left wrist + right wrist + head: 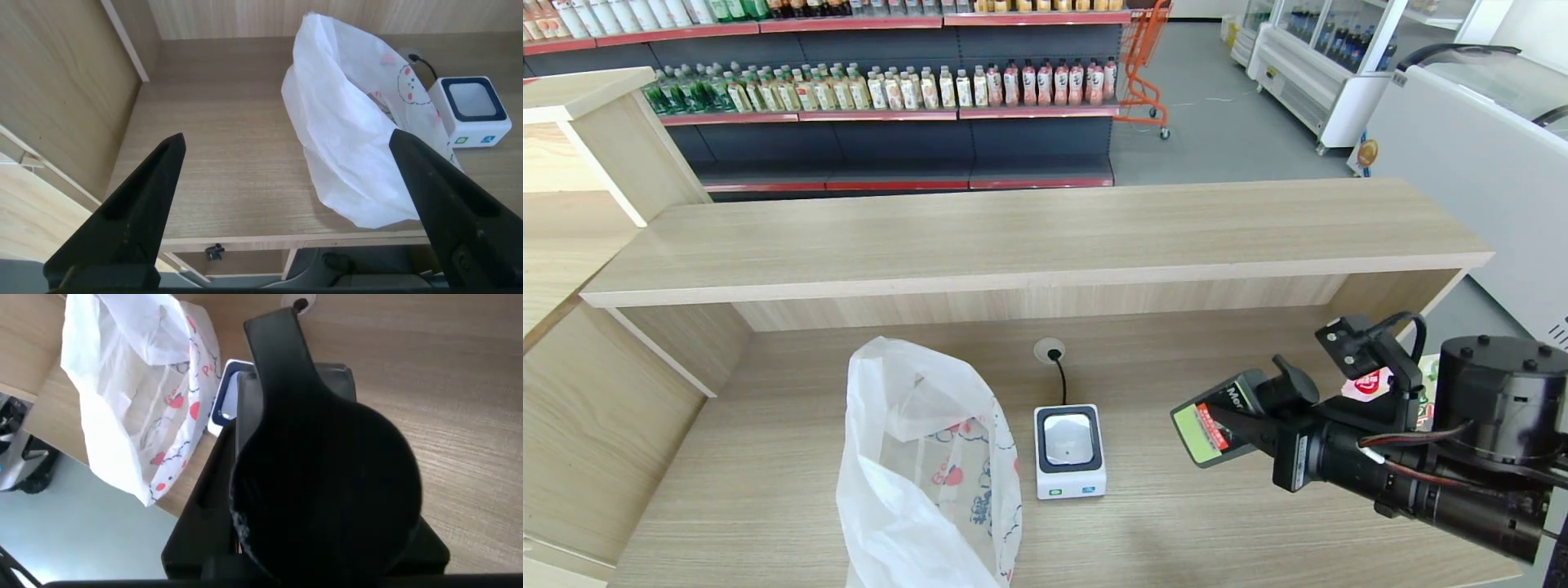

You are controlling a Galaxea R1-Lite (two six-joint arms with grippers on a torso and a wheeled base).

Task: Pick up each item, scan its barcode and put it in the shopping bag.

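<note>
Right gripper [1258, 412] is held above the lower counter [1176, 523], to the right of the scanner [1069, 449], its jaws clamped on a dark box [1207, 426] whose green-and-red labelled end faces left towards the scanner; the box touches neither scanner nor counter. The white shopping bag [915, 474] stands open-mouthed on the counter just left of the scanner, and the left gripper [288, 139] hangs above the counter's near edge beside the bag, jaws wide apart and holding nothing. A further red-and-white packet [1368, 382] lies at the counter's right end, partly hidden behind the right arm.
</note>
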